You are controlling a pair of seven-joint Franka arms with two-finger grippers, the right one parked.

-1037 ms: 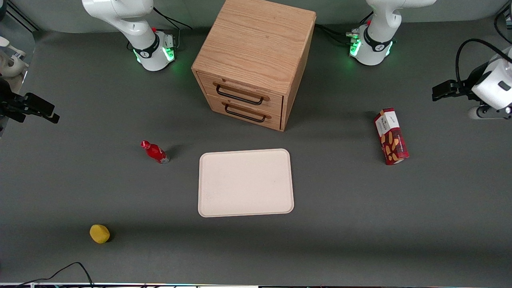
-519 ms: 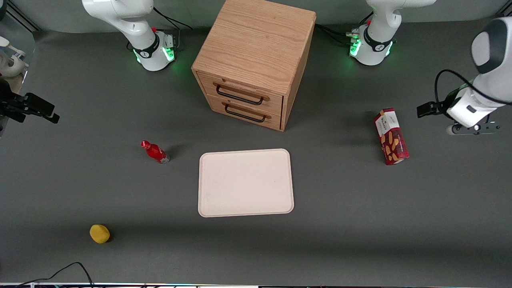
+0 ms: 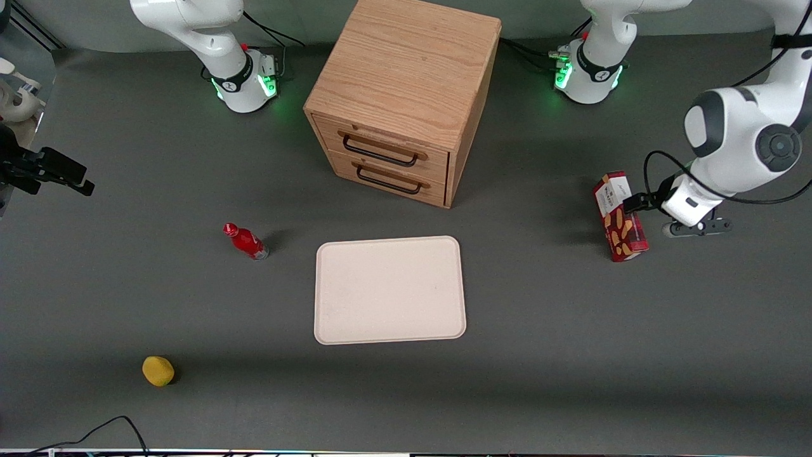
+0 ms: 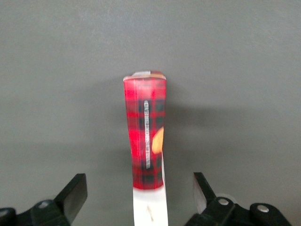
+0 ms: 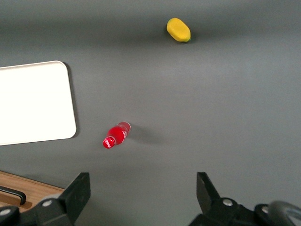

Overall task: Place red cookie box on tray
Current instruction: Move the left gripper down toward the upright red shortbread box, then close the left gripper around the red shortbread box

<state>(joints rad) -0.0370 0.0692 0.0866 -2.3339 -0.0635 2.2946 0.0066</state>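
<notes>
The red cookie box (image 3: 620, 217) rests on its long narrow edge on the grey table, toward the working arm's end, well apart from the tray. The wrist view shows its tartan edge and white end (image 4: 146, 141) from above. The cream tray (image 3: 388, 290) lies flat in front of the wooden drawer cabinet, nearer the front camera, with nothing on it. My left gripper (image 3: 637, 204) hangs over the box, open. Its dark fingers (image 4: 74, 192) straddle the box's white end with a wide gap on each side and touch nothing.
A wooden two-drawer cabinet (image 3: 406, 82) stands at the back centre, drawers shut. A small red bottle (image 3: 245, 241) lies beside the tray toward the parked arm's end. A yellow lemon-like object (image 3: 158, 370) sits nearer the front camera at that end.
The left arm has swung in from the table's end and come down. Its gripper moved from well off the box to directly over it. The box and tray have not moved.
</notes>
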